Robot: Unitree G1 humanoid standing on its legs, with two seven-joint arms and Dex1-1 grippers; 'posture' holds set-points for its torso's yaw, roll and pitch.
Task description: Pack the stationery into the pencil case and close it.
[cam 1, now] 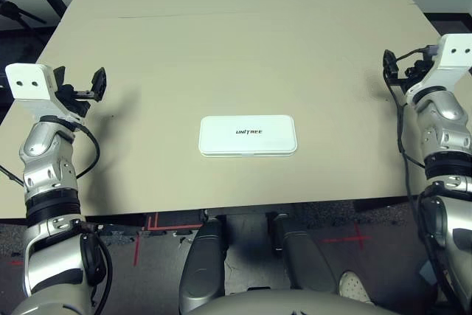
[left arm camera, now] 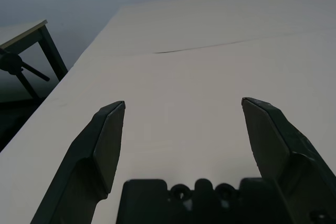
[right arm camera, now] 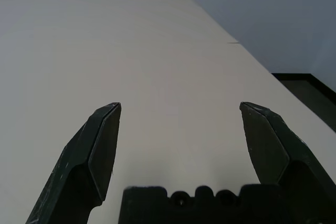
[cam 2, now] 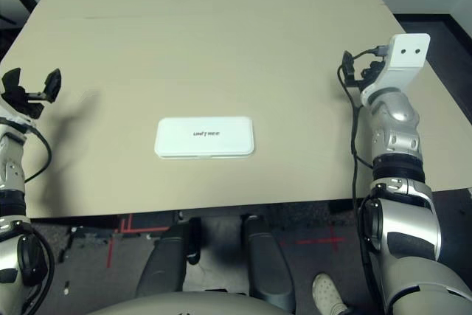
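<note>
left claw (left arm camera: 181, 111) released | right claw (right arm camera: 178, 114) released | pencil case (cam 1: 248, 136) smooth white, rounded, apparently closed

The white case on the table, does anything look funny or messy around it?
Nothing stands out. The case lies shut and flat near the table's front edge, square to it. No loose bits lie around it. The left gripper and right gripper are open, far out to each side, holding nothing.

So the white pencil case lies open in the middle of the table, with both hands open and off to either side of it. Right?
Not quite. The pencil case is closed, its printed lid facing up, as the left eye view shows. The rest holds: it lies mid-table, left hand and right hand open, off to either side.
</note>
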